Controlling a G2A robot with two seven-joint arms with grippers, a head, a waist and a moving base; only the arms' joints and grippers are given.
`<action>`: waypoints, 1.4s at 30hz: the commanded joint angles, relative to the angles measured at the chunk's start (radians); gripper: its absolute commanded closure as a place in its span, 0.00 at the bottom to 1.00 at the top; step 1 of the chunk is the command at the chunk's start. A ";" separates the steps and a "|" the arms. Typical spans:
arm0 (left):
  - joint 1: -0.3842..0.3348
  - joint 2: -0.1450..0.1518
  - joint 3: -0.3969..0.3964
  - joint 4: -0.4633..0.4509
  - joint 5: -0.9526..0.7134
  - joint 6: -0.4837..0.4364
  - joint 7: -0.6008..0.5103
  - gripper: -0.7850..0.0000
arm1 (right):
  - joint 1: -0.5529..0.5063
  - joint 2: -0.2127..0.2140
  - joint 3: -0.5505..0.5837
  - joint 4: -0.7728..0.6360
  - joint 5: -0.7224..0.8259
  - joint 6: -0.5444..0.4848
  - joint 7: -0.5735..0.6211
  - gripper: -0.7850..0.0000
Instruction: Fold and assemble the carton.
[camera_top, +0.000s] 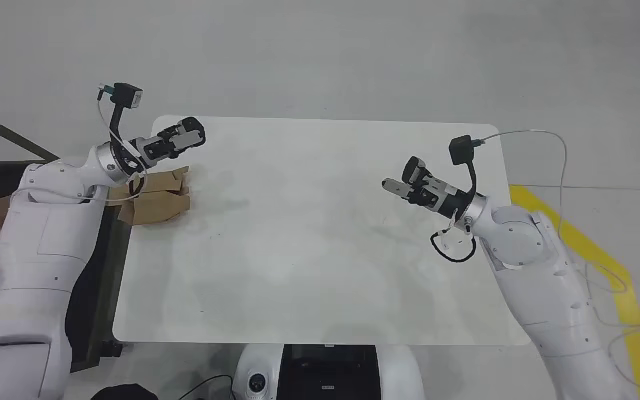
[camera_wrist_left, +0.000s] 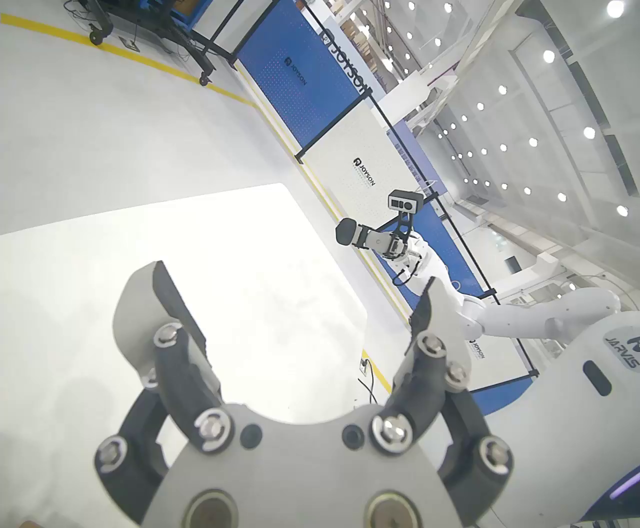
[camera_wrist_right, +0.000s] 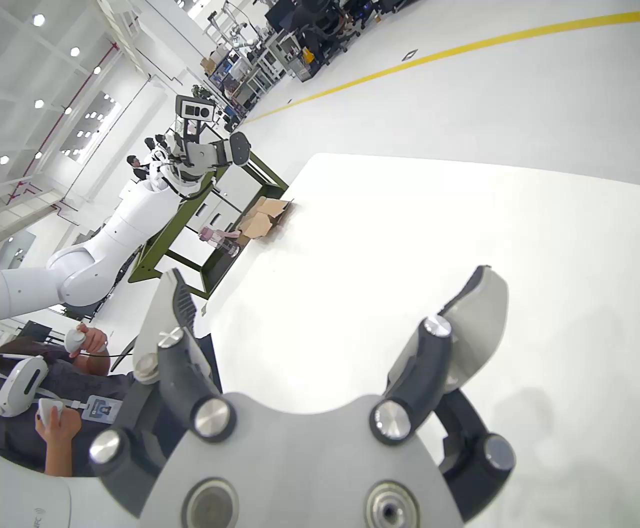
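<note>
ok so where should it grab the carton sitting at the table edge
Take the carton by a raised flap on its table-facing side, coming down from above with the left gripper, which hangs closest with jaws open. The flaps look lifted off the flatter panels, so there is a thin free edge to pinch. The body lies low at the table's left edge.

Dark lettering with a small logo stands on a blue panel (camera_wrist_left: 310, 95), once small in its field and once larger along its top edge. The white panel (camera_wrist_left: 345, 145) next to it carries a dark logo, a word and a finer line beneath. A lower white panel (camera_wrist_left: 492, 357) bears a like mark, set sideways. A square marker (camera_wrist_right: 410, 54) with a dark symbol, too small to read, lies on the floor (camera_wrist_right: 500, 100) beside the yellow line (camera_wrist_right: 450, 46).
</note>
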 joint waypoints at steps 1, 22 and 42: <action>0.000 0.000 0.000 0.000 0.000 0.000 0.000 0.00 | 0.000 0.000 0.000 0.000 0.000 0.000 0.000 0.00; 0.044 0.013 -0.079 0.069 -0.029 0.117 0.087 0.00 | 0.000 0.000 0.000 0.000 0.000 0.000 0.000 0.00; 0.113 0.074 -0.367 0.372 0.001 0.197 0.288 0.00 | 0.000 0.000 0.000 0.000 0.000 0.000 0.000 0.00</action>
